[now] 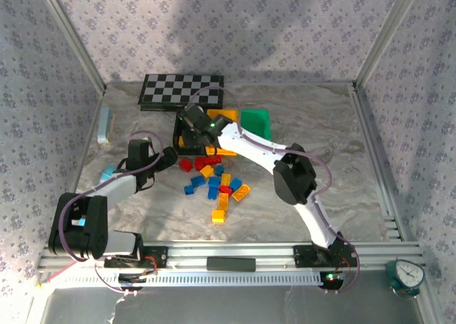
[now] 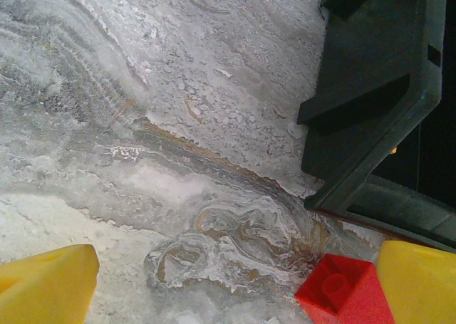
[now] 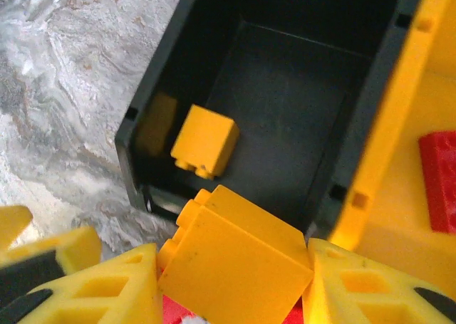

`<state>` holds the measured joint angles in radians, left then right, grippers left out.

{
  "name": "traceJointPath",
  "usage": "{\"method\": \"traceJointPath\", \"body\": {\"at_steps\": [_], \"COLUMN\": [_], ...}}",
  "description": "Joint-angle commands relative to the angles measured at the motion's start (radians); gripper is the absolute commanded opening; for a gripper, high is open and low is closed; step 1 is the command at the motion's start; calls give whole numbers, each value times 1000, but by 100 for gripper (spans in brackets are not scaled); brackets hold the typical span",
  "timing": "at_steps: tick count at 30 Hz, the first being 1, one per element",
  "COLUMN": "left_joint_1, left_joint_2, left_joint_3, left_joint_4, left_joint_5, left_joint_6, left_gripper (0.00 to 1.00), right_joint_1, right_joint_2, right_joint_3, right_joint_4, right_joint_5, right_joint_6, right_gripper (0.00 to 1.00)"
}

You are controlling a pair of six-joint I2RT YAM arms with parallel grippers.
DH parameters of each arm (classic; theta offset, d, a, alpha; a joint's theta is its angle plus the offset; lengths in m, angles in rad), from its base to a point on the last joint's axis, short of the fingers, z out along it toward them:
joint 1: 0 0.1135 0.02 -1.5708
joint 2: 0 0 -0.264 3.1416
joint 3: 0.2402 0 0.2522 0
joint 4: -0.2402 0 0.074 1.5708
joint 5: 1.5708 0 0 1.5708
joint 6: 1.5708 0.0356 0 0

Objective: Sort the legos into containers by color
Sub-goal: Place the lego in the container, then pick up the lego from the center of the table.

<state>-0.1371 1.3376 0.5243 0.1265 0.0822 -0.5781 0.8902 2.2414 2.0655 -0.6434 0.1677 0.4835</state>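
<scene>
Looking down from the top, my right gripper hangs over the black bin, with loose legos scattered near my left gripper. At the left wrist, that gripper gapes empty, a red brick beside one finger. At the right wrist, I pinch an orange brick above the black bin, where a second orange brick lies.

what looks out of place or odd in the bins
Nothing looks broken. A red brick lies in the yellow bin, while an orange brick lies tipped on its side in the black bin, so bin and brick colours do not match.
</scene>
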Motion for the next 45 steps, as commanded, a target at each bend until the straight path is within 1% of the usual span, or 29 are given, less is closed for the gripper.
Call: {"method": "traceJointPath", "body": {"at_steps": [1, 2, 4, 7, 11, 13, 14, 17, 21, 23, 27, 31, 36, 42, 44, 45], "left_joint_1": [8, 8, 7, 10, 10, 10, 9, 11, 13, 13, 13, 13, 13, 8, 3, -6], "left_joint_2": [0, 0, -2, -7, -6, -11, -16, -34, -60, -77, -94, -77, -67, -65, -54, -47], "left_joint_3": [31, 31, 31, 29, 29, 28, 26, 21, 31, 21, 11, 14, 6, 8, 21, 38], "left_joint_4": [-15, -14, -14, -15, -11, -8, -5, -15, -54, -53, -27, -22, 2, 15, 17, 1], "left_joint_5": [1, 3, 3, 1, 10, 23, 27, 15, -17, -36, -9, 14, 35, 50, 83, 101], "left_joint_6": [-9, -9, -9, -11, -22, -21, -22, -42, -52, -61, -54, -48, -56, -56, -45, -36], "left_gripper": [100, 100, 100, 100, 100, 100, 100, 100, 100, 100, 100, 100, 100, 100, 100, 100], "right_joint_1": [-5, -6, -11, -10, -6, 1, 4, 19, 48, 58, 65, 64, 30, -37, -63, -81], "right_joint_2": [84, 112, 143, 119, 48, 19, 0, -53, -165, -214, -289, -357, -446, -559, -601, -622], "right_joint_3": [171, 212, 281, 252, 139, 82, 52, -32, -206, -275, -385, -505, -662, -817, -864, -914], "right_joint_4": [-88, -110, -160, -146, -101, -86, -73, -32, 71, 94, 99, 125, 183, 234, 256, 271], "right_joint_5": [11, 26, 38, 41, 51, 54, 50, 54, 84, 109, 166, 204, 191, 172, 154, 143], "right_joint_6": [-48, -52, -53, -52, -51, -47, -48, -46, -45, -36, -9, 26, 58, 48, 43, 40], "right_gripper": [51, 55, 58, 59, 61, 66, 67, 67, 67, 67, 66, 66, 65, 65, 65, 65]}}
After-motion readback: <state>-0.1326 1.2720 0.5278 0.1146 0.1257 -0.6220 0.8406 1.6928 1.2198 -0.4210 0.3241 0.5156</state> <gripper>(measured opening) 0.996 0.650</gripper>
